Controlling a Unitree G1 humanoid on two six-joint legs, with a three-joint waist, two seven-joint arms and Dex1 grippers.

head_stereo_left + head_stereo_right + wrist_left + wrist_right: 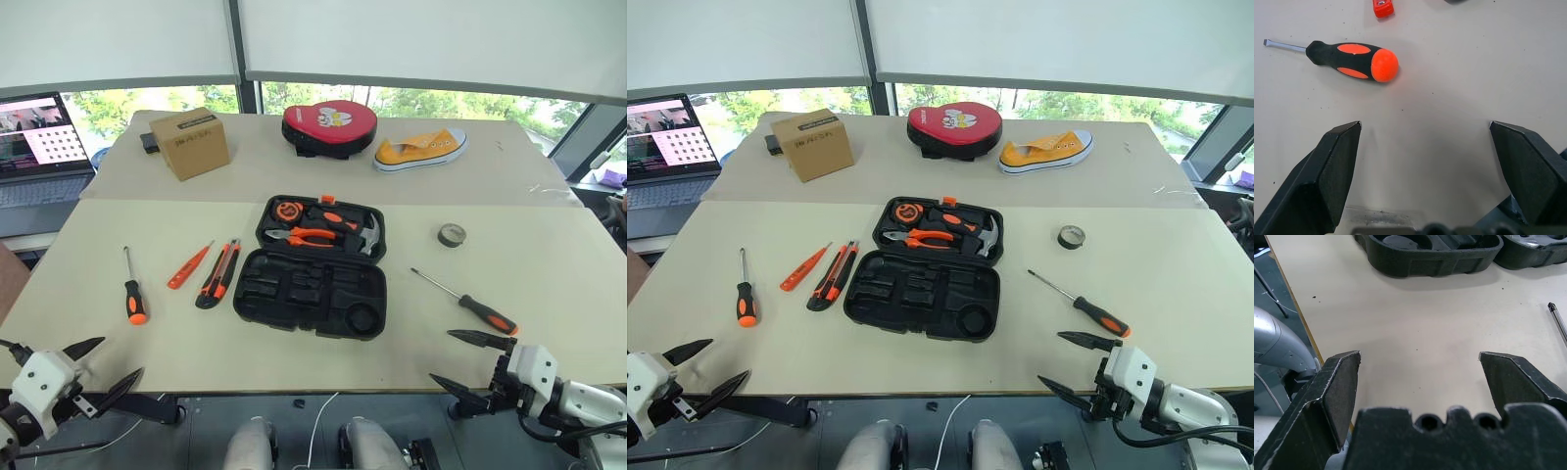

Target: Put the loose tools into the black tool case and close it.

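The black tool case [294, 318] lies open in the middle of the table; its far half holds pliers, a hammer and a tape measure, and the slots of its near half are empty. Left of it lie a utility knife [218, 274], a slim orange tester screwdriver [188, 266] and an orange-and-black screwdriver [133, 294]. To the case's right are a second screwdriver [470, 305] and a grey tape roll [452, 235]. My left gripper [120, 357] hangs open at the table's near left edge, just short of the left screwdriver [1352, 55]. My right gripper [441, 355] is open at the near right edge, empty.
A brown cardboard box [190, 143], a red heart-shaped pad [329, 127] and a yellow shoe [419, 150] sit on the far table. A laptop [39, 147] stands at the far left. Both grippers hover over the table's front edge.
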